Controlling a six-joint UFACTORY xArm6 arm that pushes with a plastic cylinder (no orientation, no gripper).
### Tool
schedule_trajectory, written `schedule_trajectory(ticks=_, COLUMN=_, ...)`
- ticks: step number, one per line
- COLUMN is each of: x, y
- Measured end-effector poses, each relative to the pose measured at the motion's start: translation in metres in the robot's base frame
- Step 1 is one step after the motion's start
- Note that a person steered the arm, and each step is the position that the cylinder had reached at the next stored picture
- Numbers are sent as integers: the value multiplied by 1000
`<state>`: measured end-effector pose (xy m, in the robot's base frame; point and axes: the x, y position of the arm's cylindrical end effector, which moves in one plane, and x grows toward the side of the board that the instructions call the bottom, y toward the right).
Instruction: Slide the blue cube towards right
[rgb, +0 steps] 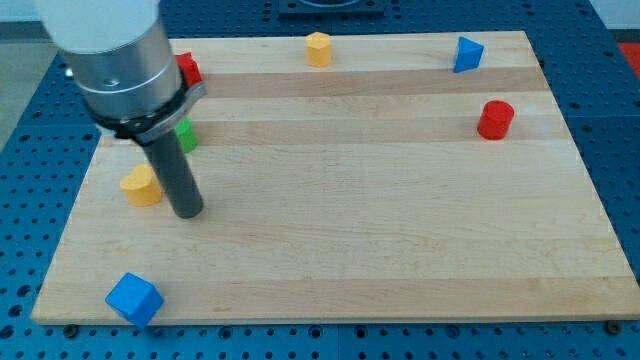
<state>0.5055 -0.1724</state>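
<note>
The blue cube sits at the bottom left corner of the wooden board. My tip rests on the board above and a little right of the cube, well apart from it. A yellow block lies just left of the tip, close to the rod.
A green block and a red block are partly hidden behind the arm at the upper left. A yellow block sits at the top centre. A blue triangular block and a red cylinder sit at the upper right.
</note>
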Motion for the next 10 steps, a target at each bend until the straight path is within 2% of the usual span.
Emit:
schedule_trajectory(ticks=3, x=18, y=-72)
schedule_trajectory(ticks=5, x=18, y=-95)
schedule_trajectory(ticks=6, x=50, y=-121)
schedule_trajectory(ticks=7, x=106, y=-132)
schedule_trajectory(ticks=10, x=112, y=-95)
